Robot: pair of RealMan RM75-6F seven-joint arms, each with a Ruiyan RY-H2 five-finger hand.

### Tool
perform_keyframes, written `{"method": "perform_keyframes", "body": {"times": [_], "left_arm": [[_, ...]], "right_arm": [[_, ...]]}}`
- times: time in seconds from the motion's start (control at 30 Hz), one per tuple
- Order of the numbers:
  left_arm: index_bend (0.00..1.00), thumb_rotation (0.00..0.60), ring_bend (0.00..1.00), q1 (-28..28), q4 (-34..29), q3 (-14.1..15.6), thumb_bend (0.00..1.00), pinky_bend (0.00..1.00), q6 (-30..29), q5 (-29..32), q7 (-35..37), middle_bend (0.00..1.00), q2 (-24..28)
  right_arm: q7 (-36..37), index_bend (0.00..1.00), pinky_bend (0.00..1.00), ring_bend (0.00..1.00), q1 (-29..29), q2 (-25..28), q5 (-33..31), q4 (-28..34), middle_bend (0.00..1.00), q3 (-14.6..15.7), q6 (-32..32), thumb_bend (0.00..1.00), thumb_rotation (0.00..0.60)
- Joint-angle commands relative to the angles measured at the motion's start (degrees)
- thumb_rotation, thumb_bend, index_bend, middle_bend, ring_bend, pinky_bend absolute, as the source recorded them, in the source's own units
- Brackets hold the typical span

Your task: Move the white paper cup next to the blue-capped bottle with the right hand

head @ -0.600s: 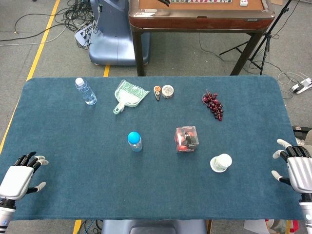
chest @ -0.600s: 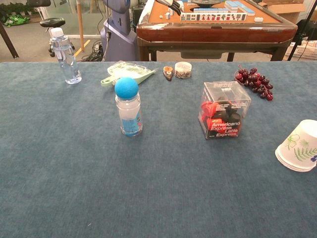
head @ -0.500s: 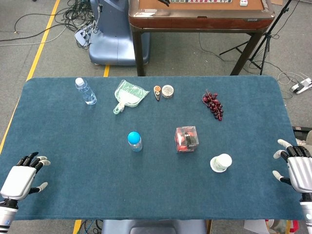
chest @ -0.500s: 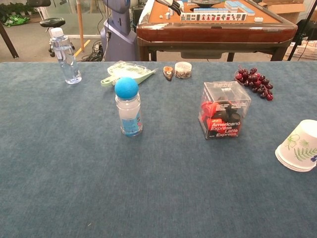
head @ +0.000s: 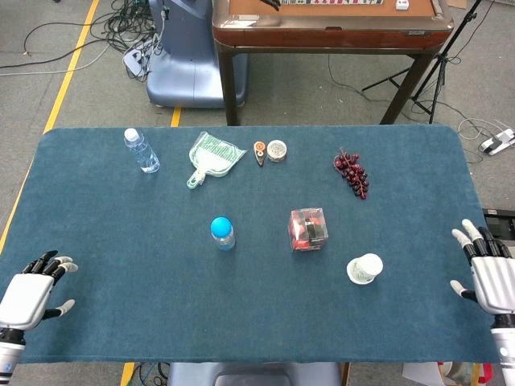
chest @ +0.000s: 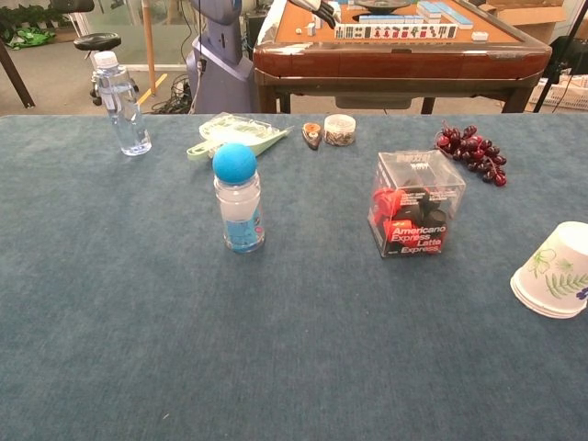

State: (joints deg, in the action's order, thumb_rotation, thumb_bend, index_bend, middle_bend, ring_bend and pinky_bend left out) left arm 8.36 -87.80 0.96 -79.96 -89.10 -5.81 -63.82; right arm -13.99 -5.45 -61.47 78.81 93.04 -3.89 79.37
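- The right hand (head: 492, 273) hangs at the table's (head: 121, 233) near right edge, fingers (head: 471, 243) spread and holding nothing.
- The paper cup (head: 364, 268) stands upside down, inward of those fingers, well apart from them.
- I'd wrap the cup's side lightly; it would crush easily.
- The clear box (head: 308, 229) sits between cup and blue-capped bottle (head: 222, 232), so carrying along the near side looks freer.
- The left hand (head: 32, 288) waits at the opposite edge, fingers apart, holding nothing.
- Grapes (head: 352, 174) lie far off.

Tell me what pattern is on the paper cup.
Green leaf sprigs on the white paper cup, clearest in the chest view.
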Motion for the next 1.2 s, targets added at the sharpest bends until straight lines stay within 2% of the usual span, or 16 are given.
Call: {"method": "perform_keyframes", "body": {"times": [0.03,0.23,0.73,1.0,1.2], "left_arm": [[0.35,0.600,0.15,-0.12,0.00,-0.16,0.06,0.26,-0.24,0.30,0.62,0.27,0.19],[0.35,0.600,0.15,-0.33,-0.10,-0.37,0.06,0.26,-0.47,0.90,1.53,0.27,0.70],[0.35,0.600,0.16,-0.53,0.01,-0.76,0.06,0.27,-0.84,1.56,1.83,0.28,1.20],[0.35,0.600,0.16,-0.48,0.10,-0.91,0.06,0.28,-0.52,2.08,1.83,0.30,1.46],[0.35,0.600,0.17,-0.63,-0.08,-1.00,0.06,0.28,-0.70,2.34,1.66,0.31,1.59]], "right_arm": [[-2.55,0.02,0.14,0.00,-1.94,-1.26,-2.10,-1.31,0.00,-0.74,-2.97,0.00,0.600],[-4.06,0.00,0.10,0.00,-5.47,-4.46,-4.12,-5.21,0.00,-1.85,-7.73,0.00,0.600],[-3.88,0.00,0.10,0.00,-12.22,-12.88,-5.36,-14.61,0.00,-3.13,-14.89,0.00,0.600],[-3.79,0.00,0.09,0.00,-15.04,-16.32,-4.67,-16.55,0.00,-3.39,-16.60,0.00,0.600],[-4.23,0.00,0.09,0.00,-16.50,-17.40,-4.05,-15.48,0.00,-3.11,-17.36,0.00,0.600]]}}
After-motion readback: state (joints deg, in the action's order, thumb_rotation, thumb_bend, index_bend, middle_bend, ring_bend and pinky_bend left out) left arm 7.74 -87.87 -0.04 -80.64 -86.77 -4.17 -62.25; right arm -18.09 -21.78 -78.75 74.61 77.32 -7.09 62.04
